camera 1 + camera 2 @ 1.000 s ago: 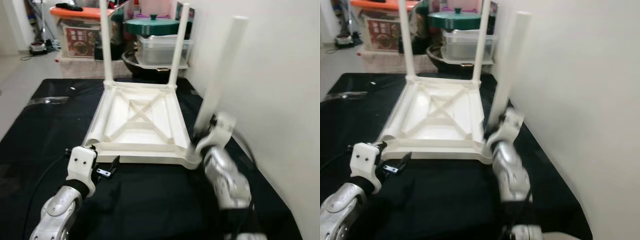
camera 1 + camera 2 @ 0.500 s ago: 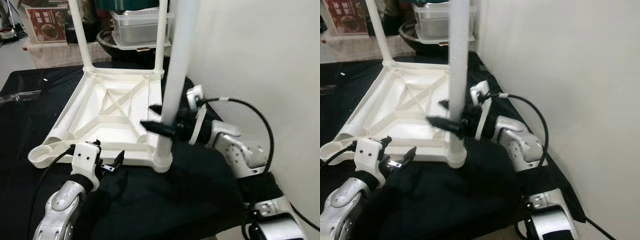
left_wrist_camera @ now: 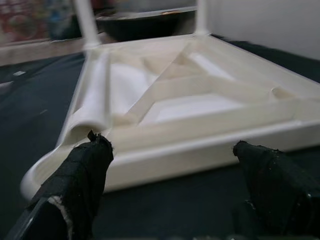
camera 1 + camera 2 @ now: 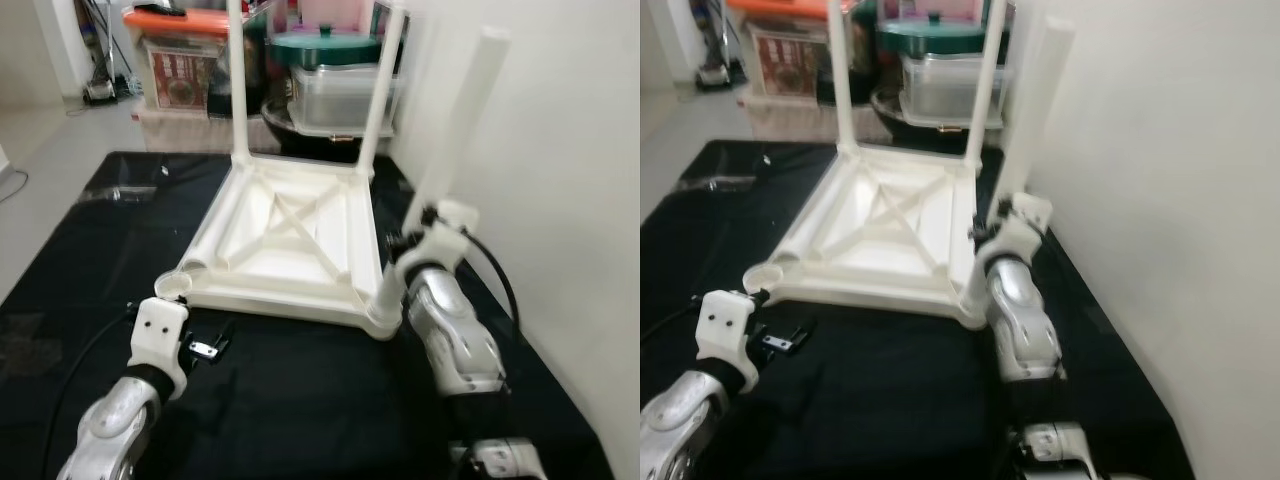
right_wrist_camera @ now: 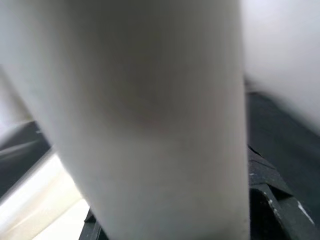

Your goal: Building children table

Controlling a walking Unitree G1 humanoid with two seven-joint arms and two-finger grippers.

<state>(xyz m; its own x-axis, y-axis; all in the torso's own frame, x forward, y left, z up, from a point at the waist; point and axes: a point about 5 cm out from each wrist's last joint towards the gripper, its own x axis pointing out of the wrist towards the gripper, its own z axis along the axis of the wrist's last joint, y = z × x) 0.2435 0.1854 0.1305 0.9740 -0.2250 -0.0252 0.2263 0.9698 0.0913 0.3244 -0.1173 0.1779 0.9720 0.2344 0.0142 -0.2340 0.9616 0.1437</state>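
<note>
A white plastic table top [image 4: 290,235] lies upside down on a black cloth [image 4: 300,400]. Two white legs [image 4: 238,90] stand upright in its far corners. A third leg [image 4: 460,130] leans out of the near right corner, and my right gripper [image 4: 405,245] is shut on it low down; in the right wrist view this leg [image 5: 150,110] sits between the black fingers [image 5: 270,200]. The near left corner socket [image 4: 172,285] is empty. My left gripper [image 4: 210,340] is open just in front of that corner, and its fingers [image 3: 85,170] frame the table's front rim [image 3: 190,150].
A white wall [image 4: 560,200] runs close along the right of the cloth. Behind the table stand a box with an orange lid [image 4: 180,50], a green-lidded pot [image 4: 325,45] and a clear container [image 4: 340,95]. Bare floor [image 4: 40,150] lies to the left.
The head view has swung back left and pulled away. The third leg, upright half a second ago, now leans right with my right gripper still on it. The left gripper stays open.
</note>
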